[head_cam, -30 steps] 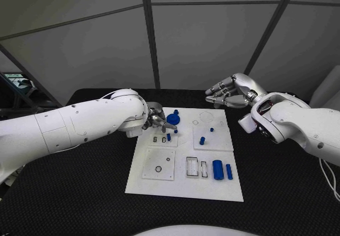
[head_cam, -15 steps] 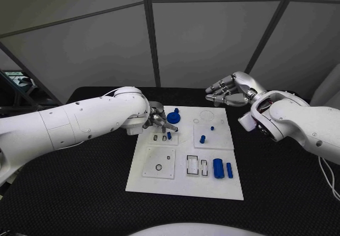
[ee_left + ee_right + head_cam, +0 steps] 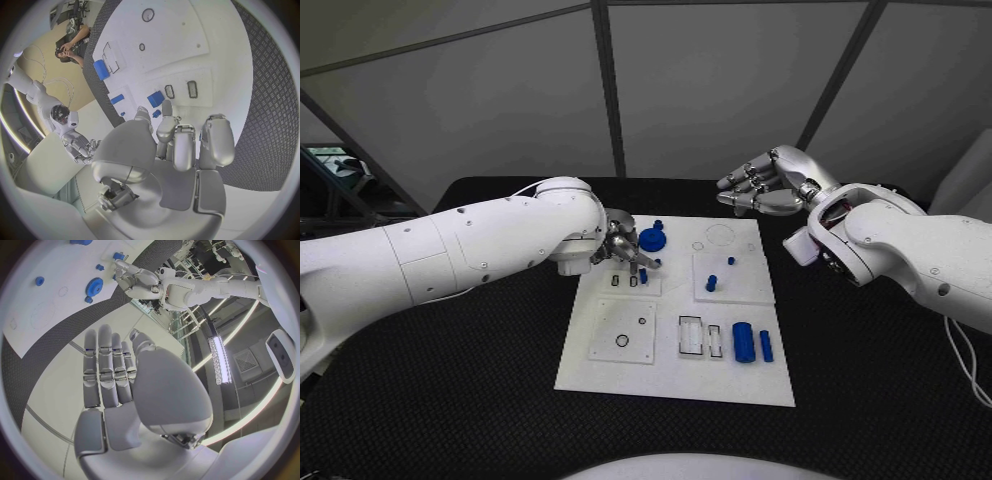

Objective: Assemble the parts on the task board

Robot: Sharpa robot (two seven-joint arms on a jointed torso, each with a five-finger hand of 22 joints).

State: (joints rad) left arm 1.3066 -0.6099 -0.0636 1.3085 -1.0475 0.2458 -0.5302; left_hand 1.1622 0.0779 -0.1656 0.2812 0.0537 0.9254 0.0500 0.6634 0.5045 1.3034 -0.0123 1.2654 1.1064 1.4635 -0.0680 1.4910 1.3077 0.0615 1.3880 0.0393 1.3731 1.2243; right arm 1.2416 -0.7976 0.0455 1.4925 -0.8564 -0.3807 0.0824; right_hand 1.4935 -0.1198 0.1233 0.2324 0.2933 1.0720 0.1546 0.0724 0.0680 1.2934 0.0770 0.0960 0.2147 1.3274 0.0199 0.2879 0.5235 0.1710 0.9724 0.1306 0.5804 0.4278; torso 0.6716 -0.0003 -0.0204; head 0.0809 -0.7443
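The left hand (image 3: pixel 623 247) has moved a little toward the near edge of the task board (image 3: pixel 678 375), close to the blue gear (image 3: pixel 652 240); its fingers now point down at a small blue peg (image 3: pixel 642 277) by the two slots. The right hand (image 3: pixel 764 185) has stayed nearly still behind the board.

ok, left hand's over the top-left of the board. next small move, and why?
Probably lower the left hand slightly, seating the small blue peg at its fingertips into the white task board beside the two dark slots. The right hand hovers open beyond the board's far edge.
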